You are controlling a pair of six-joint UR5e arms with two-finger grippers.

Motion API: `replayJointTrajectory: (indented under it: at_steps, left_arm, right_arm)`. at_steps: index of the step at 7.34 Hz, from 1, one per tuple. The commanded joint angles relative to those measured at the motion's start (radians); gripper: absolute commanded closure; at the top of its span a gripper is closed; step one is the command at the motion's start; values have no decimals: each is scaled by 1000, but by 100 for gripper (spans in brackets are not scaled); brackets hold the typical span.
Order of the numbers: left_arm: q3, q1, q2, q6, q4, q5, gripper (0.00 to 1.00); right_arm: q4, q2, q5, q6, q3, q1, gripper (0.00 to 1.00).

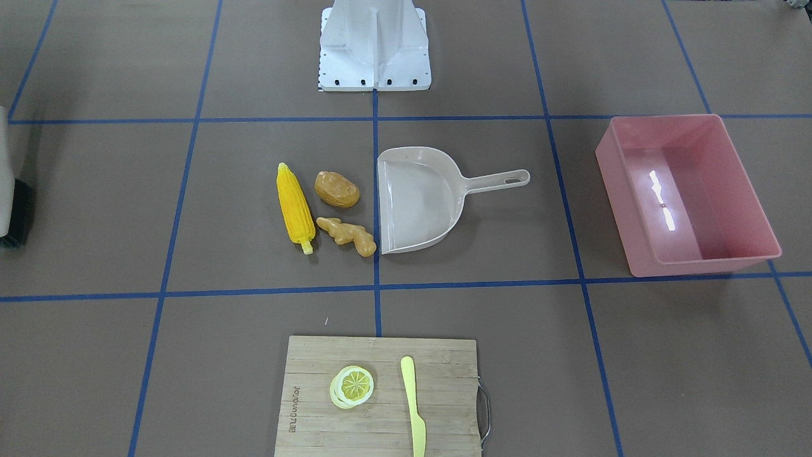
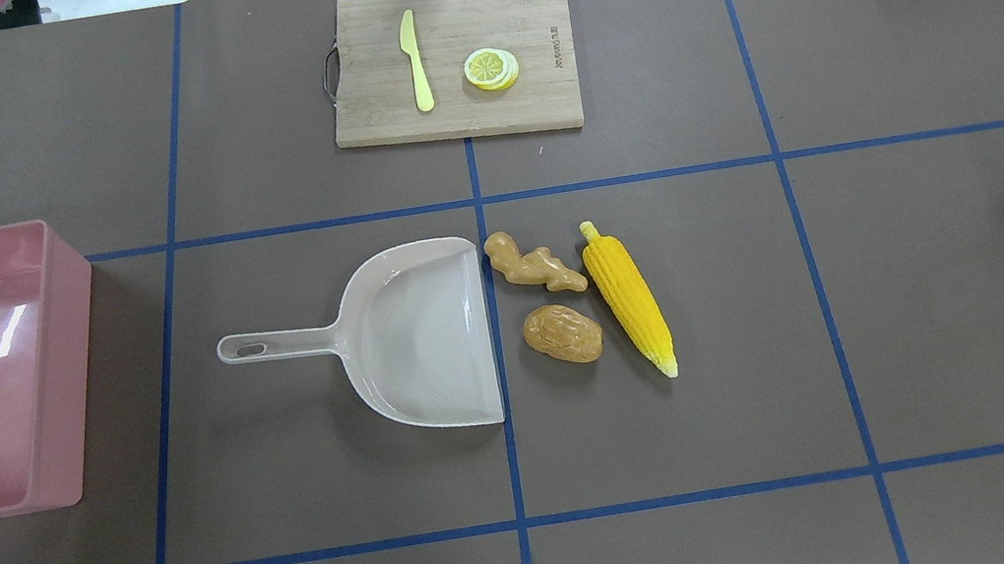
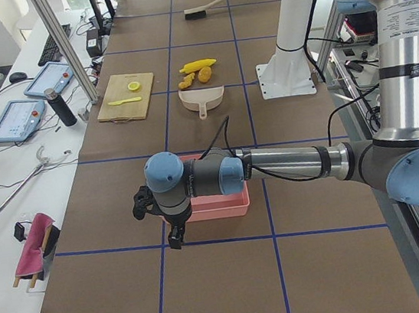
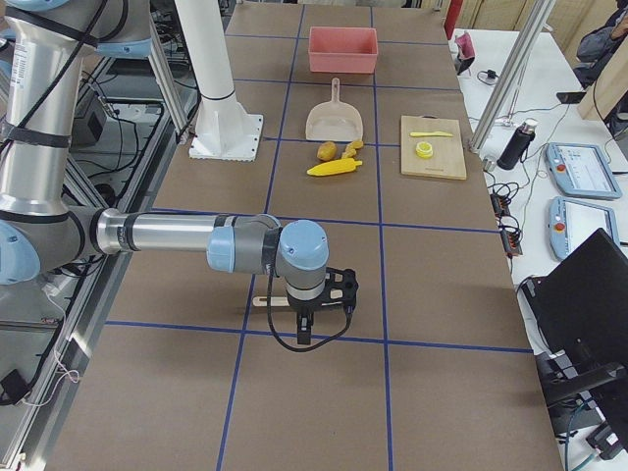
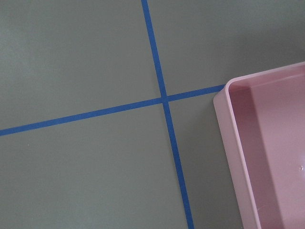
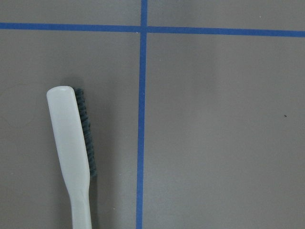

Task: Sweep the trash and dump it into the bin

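Exterior left view: your left gripper (image 3: 176, 234) hangs high over the table, just beside the pink bin (image 3: 221, 211). You cannot tell from here whether its fingers are apart or together. Well beyond it, past the bin, the corn cob (image 3: 197, 65), potato lump (image 3: 205, 74) and ginger root (image 3: 186, 81) lie at the far side of the beige dustpan (image 3: 202, 98).

Exterior right view: your right gripper (image 4: 303, 327) points down above the brush (image 4: 263, 300), and its state cannot be told either. The three pieces lie well ahead of it, between it and the dustpan, with the bin at the far end.

Left wrist-mounted view: one corner of the bin sits under the left gripper, just beside a crossing of blue tape lines (image 5: 164, 100).

Right wrist-mounted view: the brush lies flat beneath the right gripper, with a pale handle and dark bristles.

Overhead exterior view: the pieces sit at the dustpan's open mouth, on the right gripper's side. The ginger root is just beside the lip and the corn cob is outermost. The dustpan's handle points toward the bin.

Exterior front-facing view: a cutting board (image 1: 380, 431) carries a lemon slice (image 1: 352, 385) and a knife (image 1: 413, 406), well apart from both grippers.
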Motion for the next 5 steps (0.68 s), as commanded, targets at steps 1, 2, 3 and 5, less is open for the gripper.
replayJointTrajectory:
  at_steps: [1,2,3,5]
  left_arm:
    - [1,1,17,-1,-1,-2,1]
    - [3,4,11,-3,-1,3,1]
    - [0,4,3,-4,-4,-2,1]
    - [-11,4,3,-3,-7,-5,1]
  right_arm:
    - [-1,-16,32,62,27,-30,0]
    - [-1,-18,32,76,39,-73,0]
    - [0,-55,32,105,78,-107,1]
    - [81,-95,29,203,86,-190,1]
